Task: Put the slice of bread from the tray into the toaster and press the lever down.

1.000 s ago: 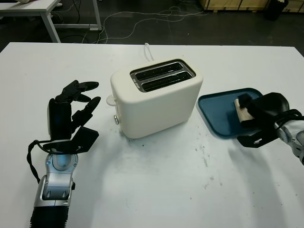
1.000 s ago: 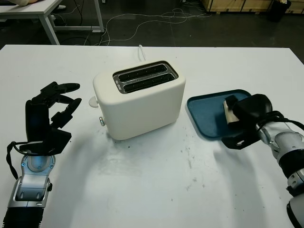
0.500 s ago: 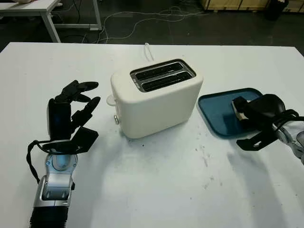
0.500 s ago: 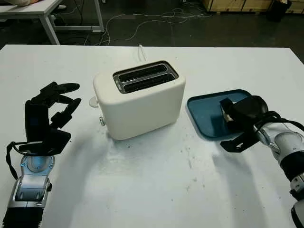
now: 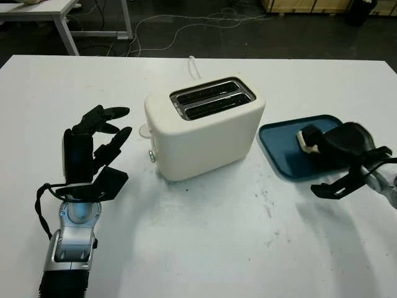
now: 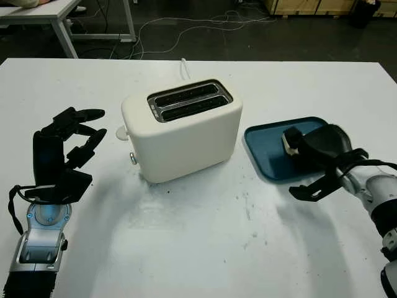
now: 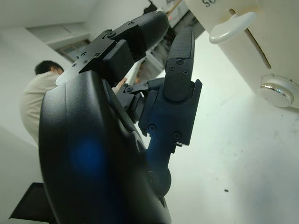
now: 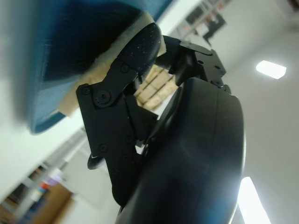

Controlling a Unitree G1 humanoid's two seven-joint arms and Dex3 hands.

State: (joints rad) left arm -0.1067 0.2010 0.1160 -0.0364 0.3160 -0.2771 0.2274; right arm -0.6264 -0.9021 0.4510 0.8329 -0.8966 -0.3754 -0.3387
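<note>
Bread [image 5: 305, 139], a pale slice, sits in the grip of the right hand [image 5: 335, 144] over the blue tray [image 5: 285, 149] at the right of the bench [image 5: 205, 248]; the black fingers [image 8: 135, 51] are curled around the slice, and in the right wrist view one of them presses against its light edge just beside the tray's blue rim. Only the left end of the slice shows past the hand's dark shell, so I cannot tell whether it touches the tray floor or is lifted clear of it. The right arm comes in from the near right, with a black cable looping below the wrist. Left of the tray, close to it but apart, stands the cream toaster [image 5: 205, 133] at the middle of the bench, its two slots [image 5: 213, 99] on top, its lever [image 7: 231, 27] and a small metal knob [image 7: 279, 93] on its left end, and a white cord running from its far side. Well to the left, the left hand [image 5: 93, 146] is held upright above the bench, open and holding nothing, its fingertips near the lever end of the toaster but not touching it. In the left wrist view, a person in a light top [image 7: 35, 100] is beyond the hand.
</note>
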